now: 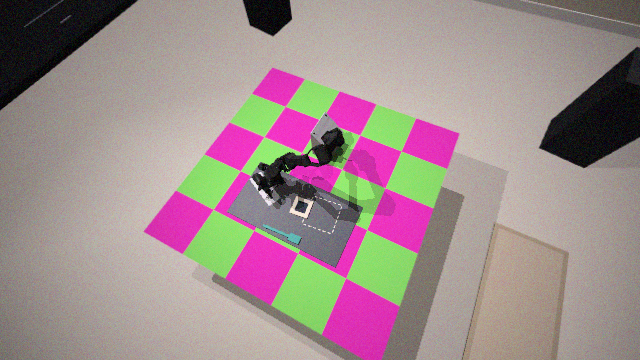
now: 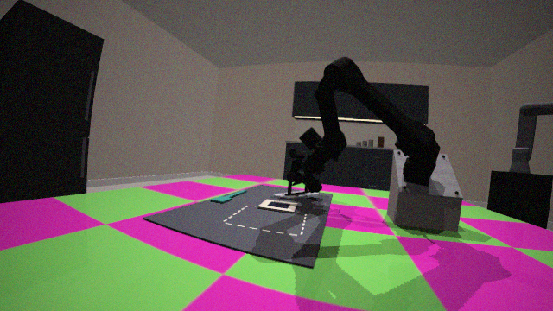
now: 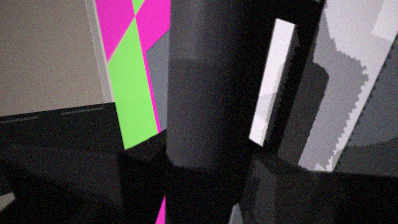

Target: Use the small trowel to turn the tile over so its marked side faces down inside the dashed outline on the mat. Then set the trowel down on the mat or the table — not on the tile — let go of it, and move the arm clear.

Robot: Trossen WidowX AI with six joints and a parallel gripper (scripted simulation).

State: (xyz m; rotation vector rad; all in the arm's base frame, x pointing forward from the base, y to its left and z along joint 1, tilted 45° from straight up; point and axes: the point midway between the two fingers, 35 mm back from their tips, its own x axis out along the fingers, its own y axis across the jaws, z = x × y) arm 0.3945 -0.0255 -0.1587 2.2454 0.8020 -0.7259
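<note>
The cream tile (image 1: 294, 207) (image 2: 276, 210) lies flat on the grey mat (image 1: 325, 250) (image 2: 194, 220), with a dark square mark (image 1: 301, 206) (image 2: 280, 205) facing up. It lies at the near-arm edge of the dashed outline (image 1: 337, 218) (image 2: 239, 225), mostly outside it. The small trowel has a pale flat blade (image 1: 270, 200) and a thick dark handle (image 3: 205, 85). The blade is low at the mat's far end from the outline; any gap beneath is unclear. My gripper (image 1: 265, 184) (image 3: 204, 133) is shut on the trowel's handle. The fingertips are partly hidden in the top and exterior views.
A teal flat-headed tool (image 1: 295, 238) (image 2: 221, 199) lies on the mat near its long edge, beyond the tile. The arm's grey base block (image 2: 423, 212) stands on the magenta and green checkered table top (image 1: 310, 295). The arm's shadow falls across the mat and outline.
</note>
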